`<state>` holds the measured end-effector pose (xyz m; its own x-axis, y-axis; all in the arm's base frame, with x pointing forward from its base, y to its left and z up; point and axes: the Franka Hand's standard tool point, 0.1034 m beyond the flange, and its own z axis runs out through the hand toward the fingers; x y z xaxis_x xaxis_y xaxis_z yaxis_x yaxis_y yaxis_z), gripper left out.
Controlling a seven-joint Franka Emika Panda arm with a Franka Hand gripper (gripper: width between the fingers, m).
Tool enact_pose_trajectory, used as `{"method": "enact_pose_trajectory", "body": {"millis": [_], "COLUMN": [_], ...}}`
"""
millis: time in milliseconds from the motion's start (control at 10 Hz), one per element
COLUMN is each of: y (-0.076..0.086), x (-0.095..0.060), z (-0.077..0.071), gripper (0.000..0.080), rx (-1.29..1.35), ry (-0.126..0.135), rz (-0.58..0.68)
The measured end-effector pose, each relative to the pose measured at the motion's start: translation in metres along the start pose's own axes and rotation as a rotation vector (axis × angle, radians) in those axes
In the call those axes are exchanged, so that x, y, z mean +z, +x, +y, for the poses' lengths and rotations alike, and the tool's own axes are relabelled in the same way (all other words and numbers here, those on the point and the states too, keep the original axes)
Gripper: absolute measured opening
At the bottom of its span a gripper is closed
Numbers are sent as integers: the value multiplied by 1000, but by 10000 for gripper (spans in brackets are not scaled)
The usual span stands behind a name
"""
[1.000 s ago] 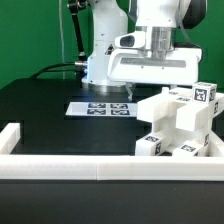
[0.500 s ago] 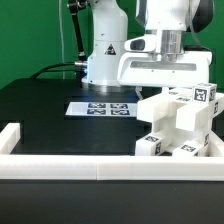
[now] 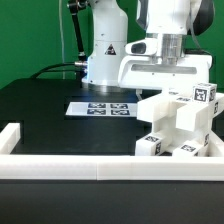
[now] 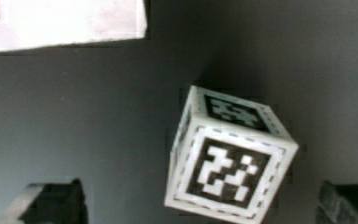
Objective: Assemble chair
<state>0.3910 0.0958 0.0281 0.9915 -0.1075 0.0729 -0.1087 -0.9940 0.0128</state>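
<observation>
The chair parts point(image 3: 178, 125) are chunky white blocks with black-and-white tags, piled at the exterior view's right, just behind the front wall. My gripper point(image 3: 167, 88) hangs low behind the pile, its fingers hidden behind the nearer blocks. In the wrist view, a white tagged block point(image 4: 229, 160) lies on the dark table below my gripper point(image 4: 202, 205). The two dark fingertips point(image 4: 51, 203) stand wide apart on either side of the block, with a gap on each side. The gripper is open and holds nothing.
The marker board point(image 3: 100, 108) lies flat on the black table in front of the arm's base; its corner also shows in the wrist view point(image 4: 60, 25). A long white border wall point(image 3: 70, 166) runs along the front, with a side wall point(image 3: 10, 135) at the exterior view's left.
The gripper has shifted toward the exterior view's right, behind the pile of blocks, then nearly stopped. Its jaws have stayed open. The blocks have not moved.
</observation>
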Motion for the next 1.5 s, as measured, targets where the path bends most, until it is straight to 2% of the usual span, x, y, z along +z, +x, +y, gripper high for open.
{"method": "enact_pose_trajectory", "body": {"millis": [200,400,800,900,1000,1100,1500], "y": [-1,-6,-10,-10,-10,-10,-7], "x": [1,12,19,19,19,19,18], "z": [3,10,10,10,10,9,16], "gripper": [649,649,646,482,482,292,287], "rx": [-3,-4,-11,-11,-12,-13,-18], "ry": [-3,-20,-30,-29,-29,-29,-31], "rz": [0,6,0,0,0,1,2]}}
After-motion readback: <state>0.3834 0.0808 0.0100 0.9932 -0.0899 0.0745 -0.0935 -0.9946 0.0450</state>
